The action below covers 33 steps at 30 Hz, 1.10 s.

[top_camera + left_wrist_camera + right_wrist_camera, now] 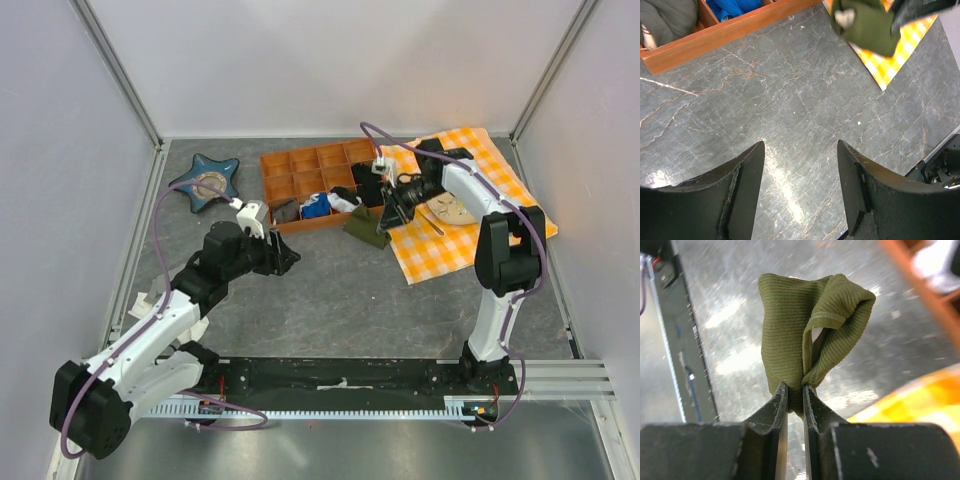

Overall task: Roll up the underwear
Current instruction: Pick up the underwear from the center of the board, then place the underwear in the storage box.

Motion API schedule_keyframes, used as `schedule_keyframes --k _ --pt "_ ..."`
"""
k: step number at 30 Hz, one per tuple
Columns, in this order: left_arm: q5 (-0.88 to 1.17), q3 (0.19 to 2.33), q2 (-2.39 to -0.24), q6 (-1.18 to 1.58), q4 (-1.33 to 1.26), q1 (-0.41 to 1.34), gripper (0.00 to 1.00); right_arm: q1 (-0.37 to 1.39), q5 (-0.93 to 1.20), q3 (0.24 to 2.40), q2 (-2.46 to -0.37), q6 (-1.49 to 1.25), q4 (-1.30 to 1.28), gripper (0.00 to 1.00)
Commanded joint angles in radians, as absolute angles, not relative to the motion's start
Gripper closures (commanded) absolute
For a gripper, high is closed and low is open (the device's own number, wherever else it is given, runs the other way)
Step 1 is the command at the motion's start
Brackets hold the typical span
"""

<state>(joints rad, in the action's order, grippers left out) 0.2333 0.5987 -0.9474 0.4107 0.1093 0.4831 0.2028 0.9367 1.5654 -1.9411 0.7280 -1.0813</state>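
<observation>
The underwear (790,325) is a bunched wad of olive-green ribbed cloth, and my right gripper (795,388) is shut on its lower folds. From above, the underwear (365,229) hangs at the right gripper (383,216), just in front of the orange tray (312,226) and beside the checked cloth. In the left wrist view the underwear (867,25) shows at the top right, with a patch of cream-white on it. My left gripper (800,146) stands open over bare grey table, nothing between its fingers. From above, the left gripper (289,258) is left of the underwear and well apart from it.
The orange compartment tray (725,34) holds small garments: a blue one (735,7), a grey one (667,20), plus black and white ones. An orange-and-white checked cloth (470,215) lies at right with a round plate (452,208) on it. A dark blue star-shaped dish (205,182) sits at back left.
</observation>
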Motion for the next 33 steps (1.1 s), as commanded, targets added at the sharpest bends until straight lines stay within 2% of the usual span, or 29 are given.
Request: schedule_keyframes --k 1,9,14,22,33 --pt "0.196 0.632 -0.904 0.371 0.196 0.477 0.34 0.202 0.87 1.753 -1.985 0.478 -0.881 0.81" --pt "0.178 0.626 -0.92 0.379 0.195 0.476 0.34 0.238 0.675 2.118 -2.198 0.333 -0.746 0.81" --pt "0.152 0.626 -0.925 0.374 0.202 0.476 0.34 0.276 0.595 2.252 -2.31 0.304 -0.695 0.81" --pt "0.14 0.627 -0.956 0.367 0.195 0.474 0.34 0.327 0.486 2.318 -2.402 0.324 -0.666 0.81" --pt "0.15 0.629 -1.008 0.356 0.17 0.472 0.34 0.368 0.379 2.278 -2.433 0.459 -0.726 0.8"
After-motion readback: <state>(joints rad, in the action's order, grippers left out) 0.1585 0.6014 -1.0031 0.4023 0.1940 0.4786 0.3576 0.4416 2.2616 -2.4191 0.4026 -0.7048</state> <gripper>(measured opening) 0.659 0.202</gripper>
